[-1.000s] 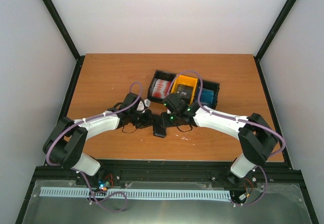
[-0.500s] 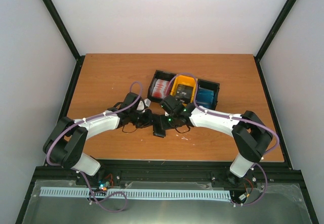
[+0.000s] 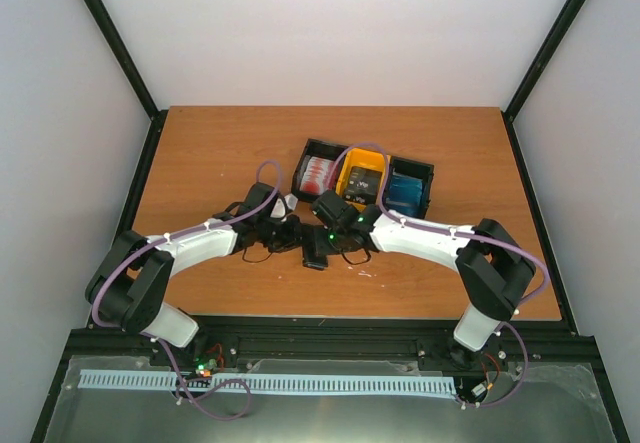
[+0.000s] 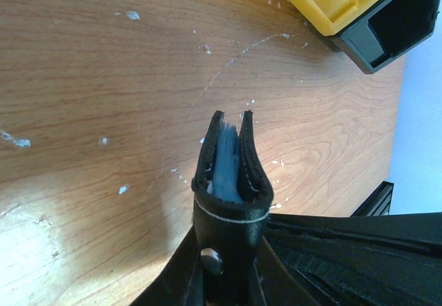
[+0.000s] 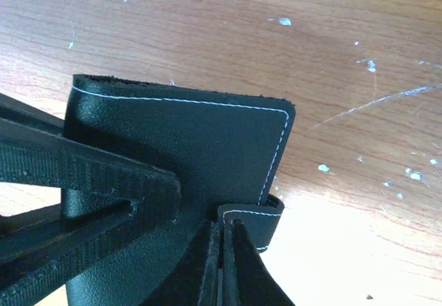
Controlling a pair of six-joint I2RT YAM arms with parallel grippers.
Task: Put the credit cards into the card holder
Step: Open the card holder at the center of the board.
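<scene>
Black card holder point(image 3: 316, 254) gripped by both end effectors near the front middle of the tabletop point(image 3: 200, 153).

From the top, the card holder is seen as a small dark shape between the left end effector point(image 3: 299, 240) and the right end effector point(image 3: 323, 245), and the grips are too small to be made out there; red-and-white credit cards point(image 3: 318, 173) are seen in the left box of the tray point(image 3: 432, 178) behind. At the left wrist, the card holder point(image 4: 226, 171) is seen edge-on, a little open, pale blue inside, and it is squeezed by the left end effector point(image 4: 228, 251), whose fingers are cut off at the bottom. At the right wrist, a black cover with white stitching is seen, its tab point(image 5: 253, 217) is pinched tight by the right end effector point(image 5: 222, 235), and the pockets are hidden.
</scene>
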